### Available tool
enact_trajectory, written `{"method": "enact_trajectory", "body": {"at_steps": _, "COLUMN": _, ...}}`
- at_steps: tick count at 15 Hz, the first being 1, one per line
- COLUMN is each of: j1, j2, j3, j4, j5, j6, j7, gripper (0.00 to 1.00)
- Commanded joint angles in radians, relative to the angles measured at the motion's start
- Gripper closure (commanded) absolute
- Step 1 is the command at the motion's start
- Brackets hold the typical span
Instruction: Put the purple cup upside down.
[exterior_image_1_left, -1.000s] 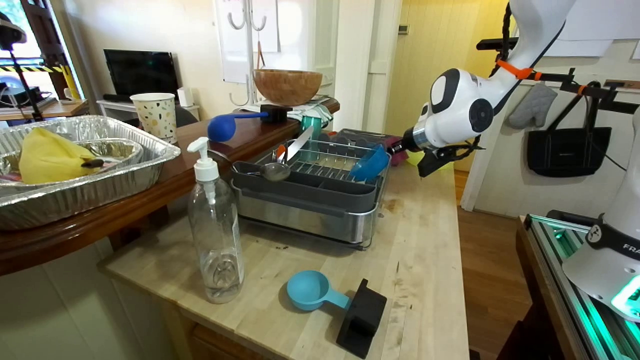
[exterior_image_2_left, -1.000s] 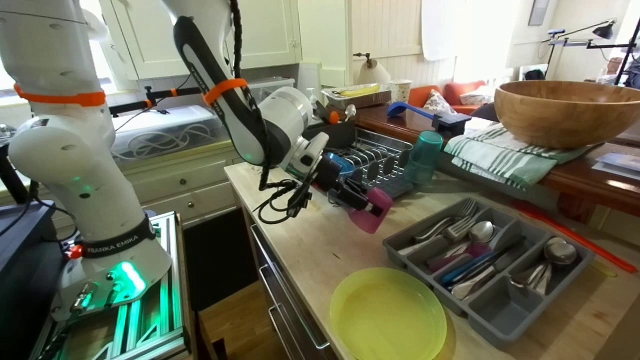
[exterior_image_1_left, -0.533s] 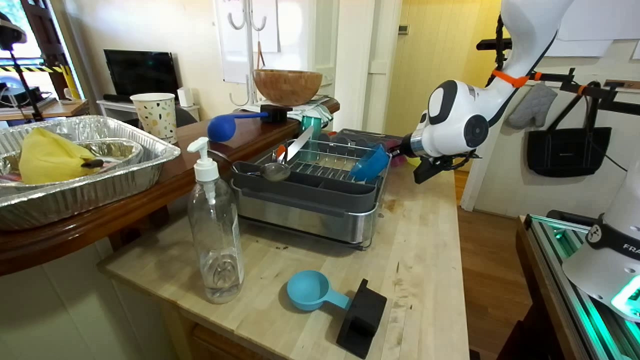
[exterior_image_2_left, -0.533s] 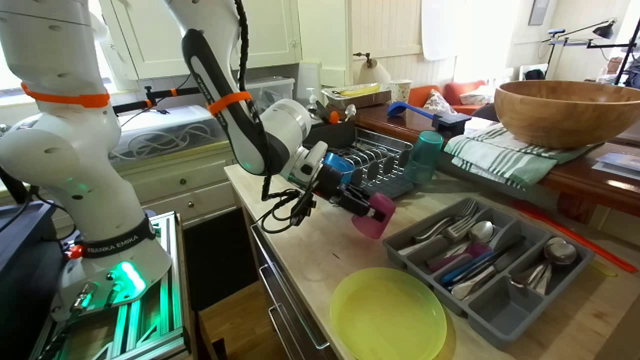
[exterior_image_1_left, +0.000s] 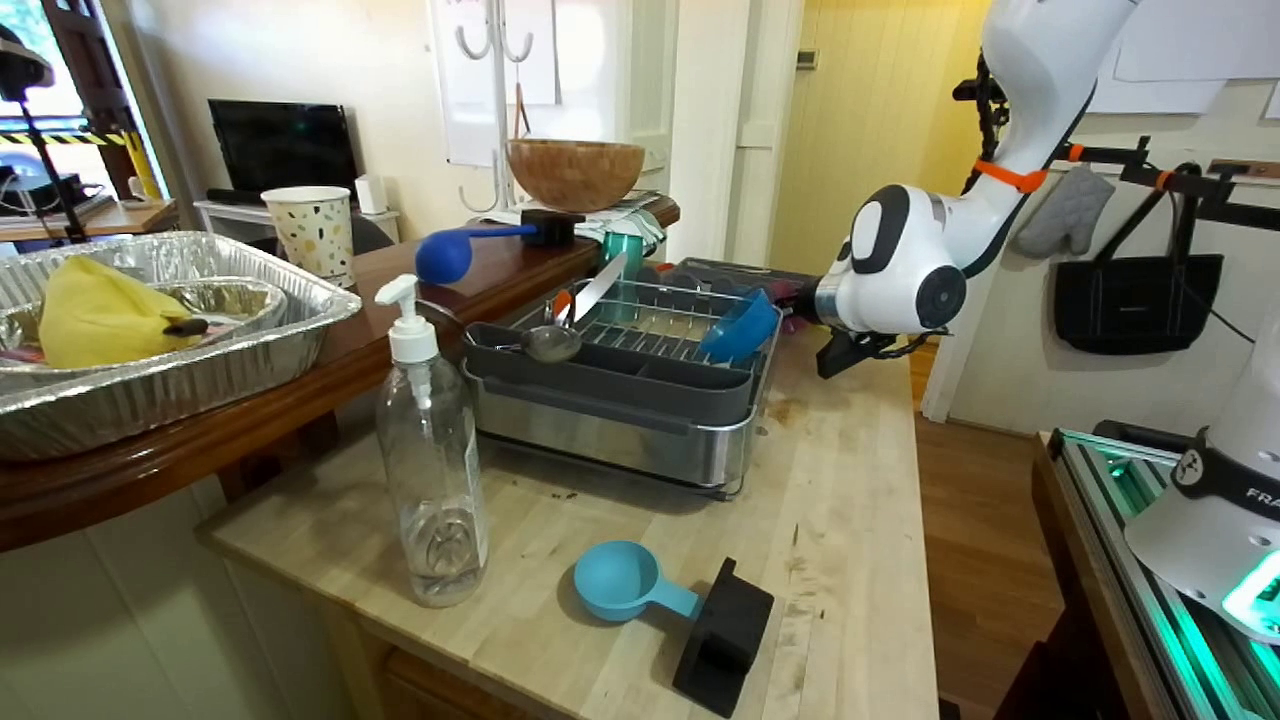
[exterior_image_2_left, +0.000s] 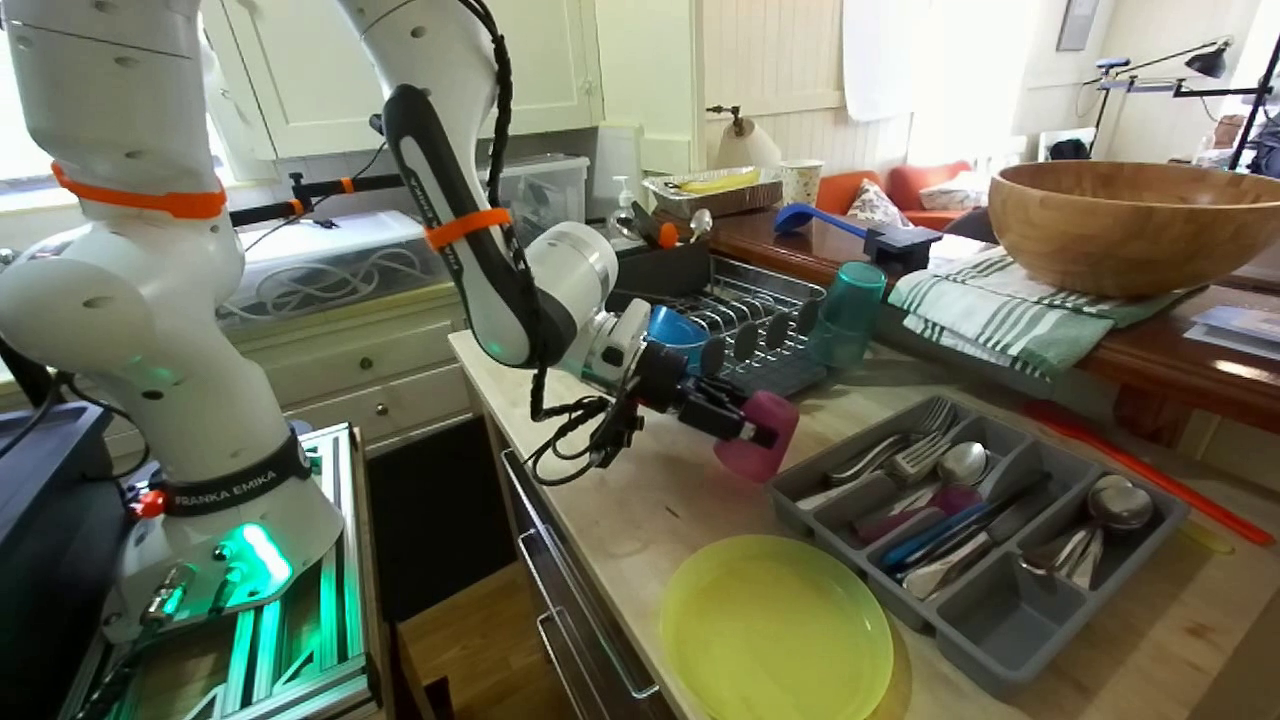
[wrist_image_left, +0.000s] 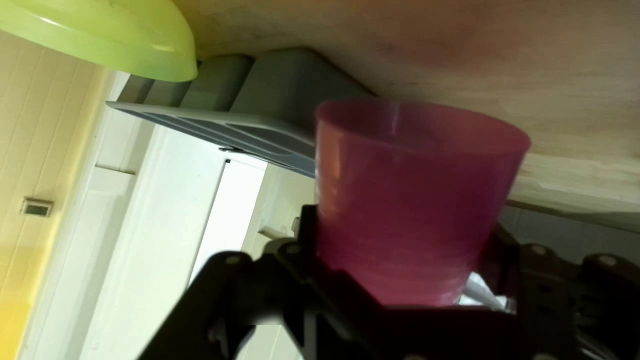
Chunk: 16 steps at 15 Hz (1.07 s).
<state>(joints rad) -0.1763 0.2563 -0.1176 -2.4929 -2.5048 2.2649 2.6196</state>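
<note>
Dipping slightly lower than a second ago, your pincer (exterior_image_2_left: 762, 425) in an exterior view grips the purple cup (exterior_image_2_left: 755, 462) near the cutlery tray (exterior_image_2_left: 1015, 615). In an exterior view, the cup is mostly hidden behind the blue dish (exterior_image_1_left: 740, 328) and pincer, so contact is unclear. In the wrist view, its mouth slants toward the desk (wrist_image_left: 500, 55): the turn looks nearly done; you likely need to level it before releasing.
</note>
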Motion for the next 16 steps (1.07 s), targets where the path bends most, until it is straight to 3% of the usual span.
{"method": "enact_trajectory", "body": {"at_steps": 1, "j1": -0.021, "j2": 0.039, "j3": 0.028, "j4": 0.002, "j5": -0.022, "j6": -0.042, "j7": 0.061, "gripper": 0.52}}
{"method": "enact_trajectory", "body": {"at_steps": 7, "j1": -0.029, "j2": 0.067, "j3": 0.036, "j4": 0.005, "j5": -0.015, "j6": -0.084, "j7": 0.09, "gripper": 0.52}}
{"method": "enact_trajectory", "body": {"at_steps": 8, "j1": -0.029, "j2": 0.062, "j3": 0.04, "j4": 0.005, "j5": -0.021, "j6": -0.075, "j7": 0.095, "gripper": 0.07}}
{"method": "enact_trajectory", "body": {"at_steps": 10, "j1": -0.024, "j2": 0.054, "j3": 0.048, "j4": 0.002, "j5": -0.021, "j6": -0.076, "j7": 0.099, "gripper": 0.01}}
{"method": "enact_trajectory", "body": {"at_steps": 16, "j1": -0.02, "j2": 0.004, "j3": 0.061, "j4": -0.018, "j5": -0.021, "j6": -0.068, "j7": 0.104, "gripper": 0.0}}
